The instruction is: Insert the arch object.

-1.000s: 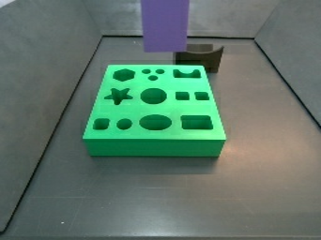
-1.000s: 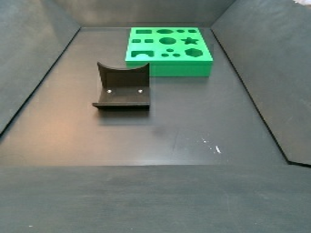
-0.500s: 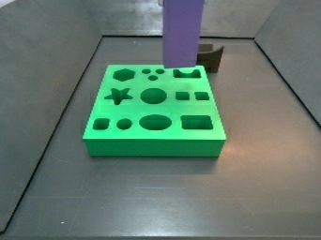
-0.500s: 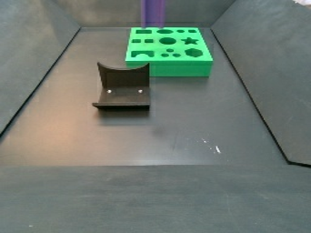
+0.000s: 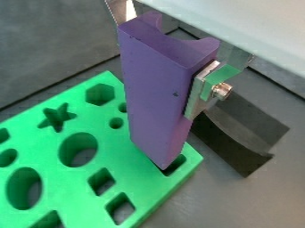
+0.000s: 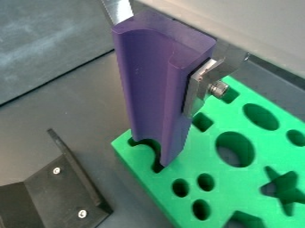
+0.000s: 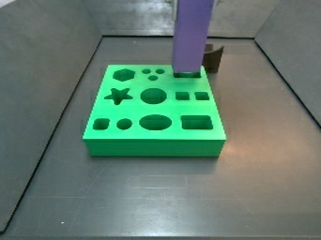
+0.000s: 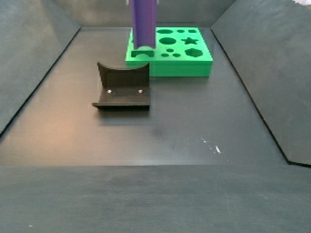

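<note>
My gripper point(image 5: 162, 52) is shut on the arch object point(image 5: 159, 100), a tall violet-purple block held upright; one silver finger point(image 5: 208, 82) presses its side. It also shows in a wrist view point(image 6: 155, 89). The block's lower end stands at the arch-shaped slot in a corner of the green board point(image 5: 155, 189), touching or just inside it. In both side views the block point(image 7: 192, 37) point(image 8: 144, 25) rises out of frame from the board point(image 7: 157, 146) point(image 8: 183, 71), and only the tips of the gripper's fingers show there.
The dark fixture point(image 8: 122, 88) stands on the floor beside the board, and shows behind it in a side view point(image 7: 213, 56). It is close to the block in both wrist views point(image 5: 244, 138) point(image 6: 53, 191). Grey walls ring the dark floor.
The arch object has moved sideways over the board and come down, from above the board's far edge to the arch slot at its corner. The gripper stays shut on it.
</note>
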